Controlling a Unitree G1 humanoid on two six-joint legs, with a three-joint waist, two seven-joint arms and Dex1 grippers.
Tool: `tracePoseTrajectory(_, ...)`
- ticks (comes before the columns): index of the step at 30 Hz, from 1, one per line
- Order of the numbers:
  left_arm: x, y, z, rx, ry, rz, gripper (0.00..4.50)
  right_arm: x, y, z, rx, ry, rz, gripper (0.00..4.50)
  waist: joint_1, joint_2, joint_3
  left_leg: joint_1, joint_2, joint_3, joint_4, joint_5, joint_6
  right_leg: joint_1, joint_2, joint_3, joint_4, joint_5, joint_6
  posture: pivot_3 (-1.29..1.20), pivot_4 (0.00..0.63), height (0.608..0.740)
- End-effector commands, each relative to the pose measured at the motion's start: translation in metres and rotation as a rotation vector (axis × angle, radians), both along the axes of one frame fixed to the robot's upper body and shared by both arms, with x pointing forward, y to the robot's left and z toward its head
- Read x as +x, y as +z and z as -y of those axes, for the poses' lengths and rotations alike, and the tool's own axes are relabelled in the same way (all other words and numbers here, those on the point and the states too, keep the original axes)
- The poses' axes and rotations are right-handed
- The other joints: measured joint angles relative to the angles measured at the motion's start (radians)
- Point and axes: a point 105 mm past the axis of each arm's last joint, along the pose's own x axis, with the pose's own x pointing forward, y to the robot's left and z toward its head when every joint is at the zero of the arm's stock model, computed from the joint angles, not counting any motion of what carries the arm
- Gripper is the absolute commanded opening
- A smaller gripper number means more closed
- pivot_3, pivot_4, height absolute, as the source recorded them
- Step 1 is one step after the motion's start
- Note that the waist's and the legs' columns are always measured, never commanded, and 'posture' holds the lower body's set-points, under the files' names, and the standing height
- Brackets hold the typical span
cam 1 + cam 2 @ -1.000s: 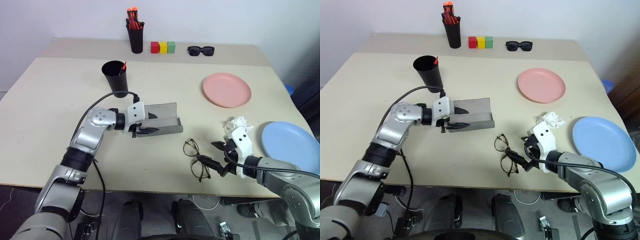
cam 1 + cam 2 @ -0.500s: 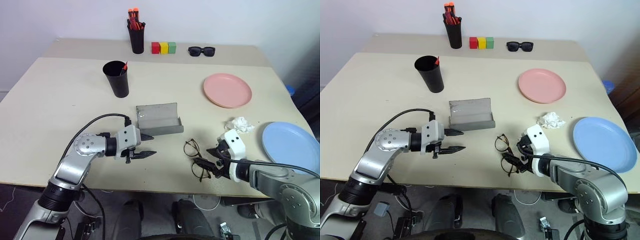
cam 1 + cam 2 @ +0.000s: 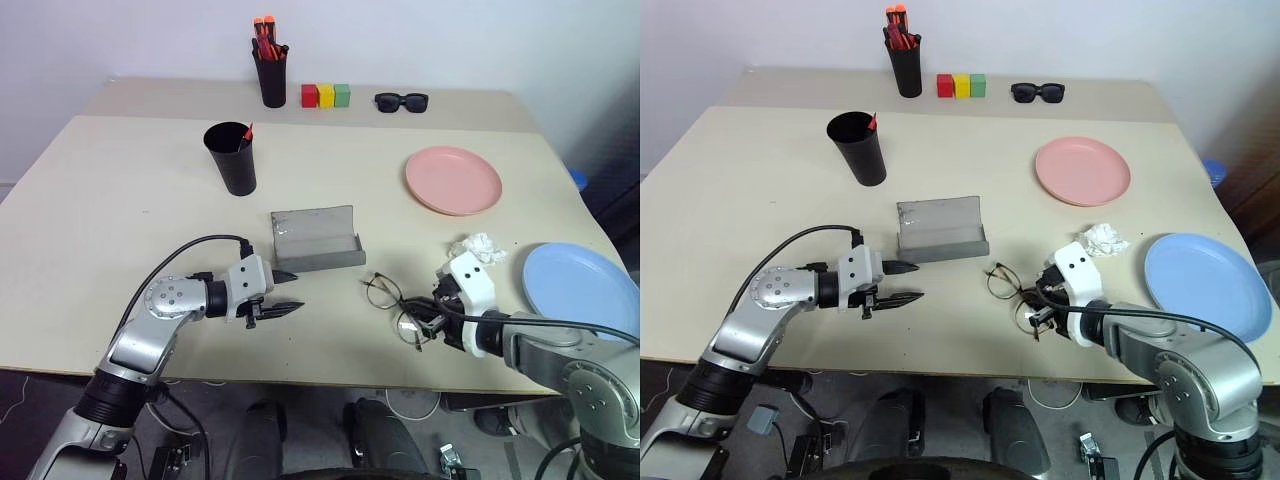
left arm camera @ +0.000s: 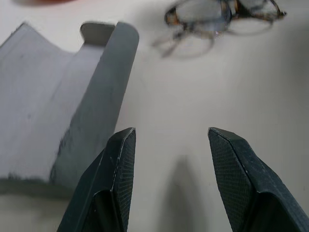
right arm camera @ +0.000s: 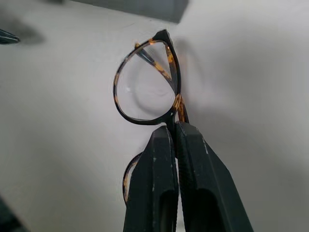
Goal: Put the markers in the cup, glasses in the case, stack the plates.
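Grey case point(image 3: 316, 239) lies open mid-worktop point(image 3: 120, 200), just beyond the left end effector point(image 3: 285, 292), whose fingers are spread and empty, while the right end effector point(image 5: 174, 133) pinches the glasses point(image 5: 147, 89) at the bridge, right of the case

Head eyes look down over the table point(image 3: 120, 180); wrist cameras sit close above it

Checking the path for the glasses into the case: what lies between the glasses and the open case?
Bare tabletop. In the right eye view, nothing sits between the glasses, pinched in the right gripper, and the case.
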Motion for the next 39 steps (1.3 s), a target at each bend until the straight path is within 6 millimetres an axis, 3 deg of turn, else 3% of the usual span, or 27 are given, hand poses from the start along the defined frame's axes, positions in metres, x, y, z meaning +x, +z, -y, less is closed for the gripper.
tracePoseTrajectory(1, 0.009, 0.015, -0.014, -0.057, 0.089, 0.052, 2.41, 0.011, 0.039, -0.011, -0.132, 0.142, 0.250, 0.08, -0.002, 0.000, 0.000, 0.000, 0.000, 0.000, 0.000, 0.000, 0.000, 0.000, 0.000, 0.000, 0.000, 0.000, 0.000, 0.00, 0.150, 0.732)
tracePoseTrajectory(4, 0.012, 0.018, -0.025, -0.087, 0.160, 0.057, 2.41, 0.020, 0.060, -0.023, -0.237, 0.258, 0.426, 0.08, -0.004, 0.000, 0.000, 0.000, 0.001, 0.001, 0.000, 0.000, 0.000, -0.001, 0.000, 0.000, 0.000, 0.000, 0.000, 0.00, 0.150, 0.732)
tracePoseTrajectory(7, 0.012, 0.023, -0.040, -0.127, 0.263, 0.065, 2.41, 0.046, 0.094, -0.059, -0.270, 0.385, 0.666, 0.08, -0.023, 0.000, 0.000, 0.000, 0.001, 0.001, -0.001, 0.000, 0.000, -0.002, 0.001, 0.000, 0.000, 0.000, 0.000, 0.00, 0.150, 0.732)
tracePoseTrajectory(9, 0.012, 0.027, -0.044, -0.146, 0.297, 0.069, 2.41, 0.057, 0.101, -0.076, -0.274, 0.442, 0.724, 0.08, -0.027, 0.000, 0.000, 0.000, 0.001, 0.002, -0.001, 0.000, 0.000, -0.002, 0.001, 0.000, 0.000, 0.000, 0.000, 0.00, 0.150, 0.732)
tracePoseTrajectory(13, 0.013, 0.037, -0.052, -0.218, 0.367, 0.070, 2.41, 0.093, 0.105, -0.114, -0.281, 0.487, 0.774, 0.08, -0.025, 0.000, 0.000, 0.000, 0.001, 0.002, -0.001, 0.000, 0.000, -0.002, 0.000, 0.000, 0.001, 0.000, 0.000, 0.00, 0.150, 0.732)
tracePoseTrajectory(19, -0.002, 0.045, -0.063, -0.256, 0.429, 0.070, 2.41, 0.106, 0.083, -0.151, -0.245, 0.558, 0.737, 0.08, -0.020, 0.000, 0.000, -0.002, 0.001, 0.003, -0.001, 0.000, 0.001, -0.003, -0.001, 0.000, 0.000, 0.001, 0.000, 0.00, 0.150, 0.732)
tracePoseTrajectory(21, -0.007, 0.046, -0.070, -0.248, 0.466, 0.077, 2.41, 0.107, 0.071, -0.155, -0.258, 0.576, 0.717, 0.08, -0.021, 0.000, 0.000, -0.002, 0.001, 0.003, -0.001, 0.000, 0.001, -0.004, -0.001, 0.000, 0.000, 0.001, 0.000, 0.00, 0.150, 0.732)
tracePoseTrajectory(27, -0.019, 0.048, -0.089, -0.216, 0.549, 0.089, 2.41, 0.108, 0.040, -0.134, -0.402, 0.592, 0.667, 0.08, -0.021, 0.000, 0.000, -0.001, 0.001, 0.003, -0.001, 0.000, 0.000, -0.003, -0.001, 0.000, 0.001, 0.001, 0.000, 0.00, 0.150, 0.732)
tracePoseTrajectory(31, -0.018, 0.050, -0.089, -0.214, 0.562, 0.092, 2.41, 0.105, 0.031, -0.123, -0.435, 0.586, 0.623, 0.08, -0.023, 0.000, 0.000, -0.001, 0.001, 0.003, -0.001, 0.000, 0.000, -0.004, -0.001, 0.000, 0.001, 0.000, 0.000, 0.00, 0.150, 0.732)
tracePoseTrajectory(36, -0.013, 0.052, -0.083, -0.223, 0.557, 0.094, 2.41, 0.102, 0.029, -0.124, -0.409, 0.584, 0.598, 0.08, -0.026, 0.000, 0.000, -0.001, 0.001, 0.003, -0.001, 0.000, 0.000, -0.004, -0.001, 0.000, 0.001, 0.001, 0.000, 0.00, 0.150, 0.732)
tracePoseTrajectory(39, -0.009, 0.053, -0.081, -0.226, 0.554, 0.092, 2.41, 0.101, 0.034, -0.127, -0.369, 0.575, 0.590, 0.99, -0.025, 0.000, 0.000, -0.001, 0.001, 0.003, -0.001, 0.000, 0.000, -0.004, -0.001, 0.000, 0.001, 0.001, 0.000, 0.00, 0.150, 0.732)
